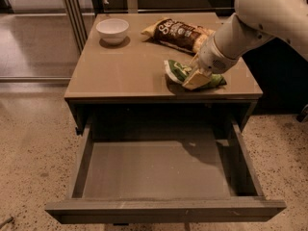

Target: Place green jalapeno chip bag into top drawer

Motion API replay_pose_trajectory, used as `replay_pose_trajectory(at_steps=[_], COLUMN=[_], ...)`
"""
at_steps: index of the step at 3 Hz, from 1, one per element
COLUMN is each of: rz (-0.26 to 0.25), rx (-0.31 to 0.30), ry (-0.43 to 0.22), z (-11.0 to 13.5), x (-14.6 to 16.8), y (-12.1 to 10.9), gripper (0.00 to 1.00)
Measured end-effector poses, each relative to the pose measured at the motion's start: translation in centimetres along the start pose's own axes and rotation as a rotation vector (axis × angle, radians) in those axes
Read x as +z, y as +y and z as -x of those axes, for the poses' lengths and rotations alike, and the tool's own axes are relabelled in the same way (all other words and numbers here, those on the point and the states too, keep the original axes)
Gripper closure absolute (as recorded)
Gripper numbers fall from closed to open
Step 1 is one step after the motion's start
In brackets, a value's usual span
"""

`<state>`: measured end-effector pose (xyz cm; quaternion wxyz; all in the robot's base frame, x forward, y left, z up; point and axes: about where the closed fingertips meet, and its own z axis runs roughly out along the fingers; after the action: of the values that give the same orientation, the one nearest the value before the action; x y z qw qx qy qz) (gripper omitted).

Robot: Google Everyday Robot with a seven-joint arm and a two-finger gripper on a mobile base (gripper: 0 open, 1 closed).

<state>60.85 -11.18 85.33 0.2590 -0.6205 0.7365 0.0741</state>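
The green jalapeno chip bag (177,71) is at the front right of the tabletop (130,66), just above its surface. My gripper (195,79) comes in from the right on a white arm (260,18). It is closing on the bag, with a tan finger (192,80) lying across the bag's middle. Green foil shows on both sides of that finger. The top drawer (159,170) is pulled fully open below the table's front edge, and its flat grey bottom is bare. The gripper and bag are behind the drawer opening, over the tabletop.
A dark brown and yellow chip bag (180,32) lies at the back right of the tabletop, just behind my gripper. A white bowl (112,30) stands at the back left. The drawer's front panel (163,211) juts out over the speckled floor.
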Motion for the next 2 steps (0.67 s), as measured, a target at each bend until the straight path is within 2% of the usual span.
replay_pose_trajectory(at_steps=[1, 2], rz=[-0.007, -0.001], rx=[0.032, 0.031], ry=[0.003, 0.005], z=[0.27, 0.34], x=[-4.44, -4.68], y=[0.19, 0.35], gripper=[0.96, 1.0])
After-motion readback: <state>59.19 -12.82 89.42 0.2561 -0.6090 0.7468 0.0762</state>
